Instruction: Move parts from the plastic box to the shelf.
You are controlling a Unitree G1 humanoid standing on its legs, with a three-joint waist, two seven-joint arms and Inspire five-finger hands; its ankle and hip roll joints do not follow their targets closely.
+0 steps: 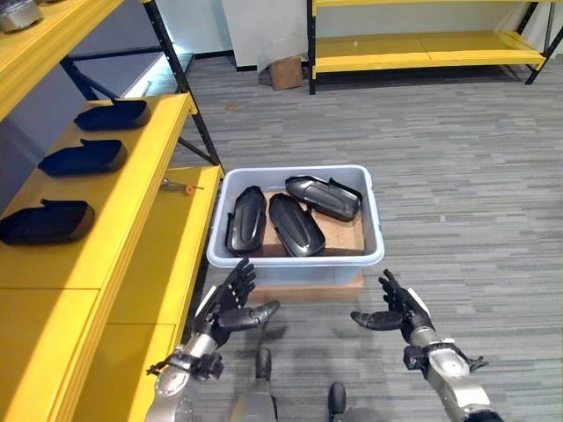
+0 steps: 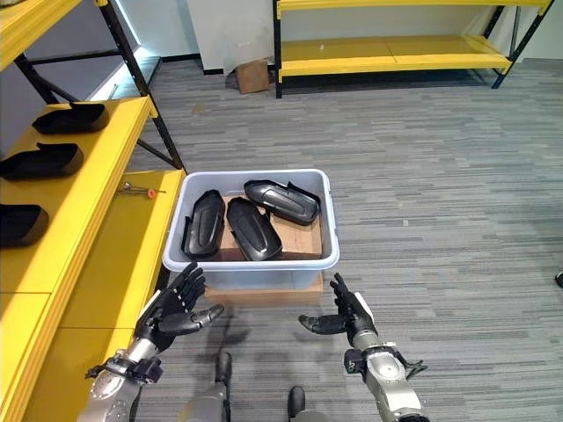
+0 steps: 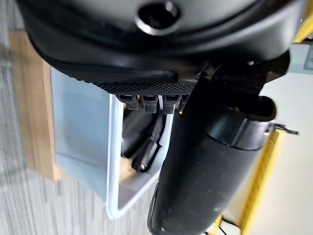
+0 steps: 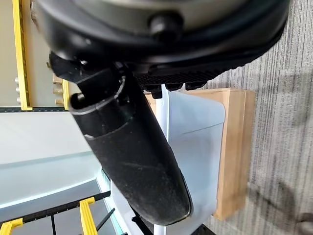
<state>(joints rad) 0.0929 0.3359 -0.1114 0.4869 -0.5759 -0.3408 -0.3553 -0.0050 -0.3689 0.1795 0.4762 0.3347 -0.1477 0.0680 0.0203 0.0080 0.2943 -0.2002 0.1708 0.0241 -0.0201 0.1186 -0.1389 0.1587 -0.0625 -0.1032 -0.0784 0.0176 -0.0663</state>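
Yellow shelf (image 1: 132, 189) on the left, three parts already on it, open room between and beside them. Grey box (image 1: 297, 255) on a wood base on the floor, touching the shelf's edge, holding three black parts (image 1: 295, 224), one stacked crosswise. Left hand (image 1: 230, 303) and right hand (image 1: 400, 312) low before the near wall, fingers spread, empty. Likely risks: snagging the rim, dragging neighbouring parts, bumping the shelf's edge.

Plastic box (image 2: 327, 230) at centre, three black parts (image 2: 253, 229) inside. Left hand (image 2: 171, 315) at 7 o'clock, right hand (image 2: 345, 316) at 5, both spread, empty. Yellow shelf (image 2: 114, 185) at 9 carries more parts.
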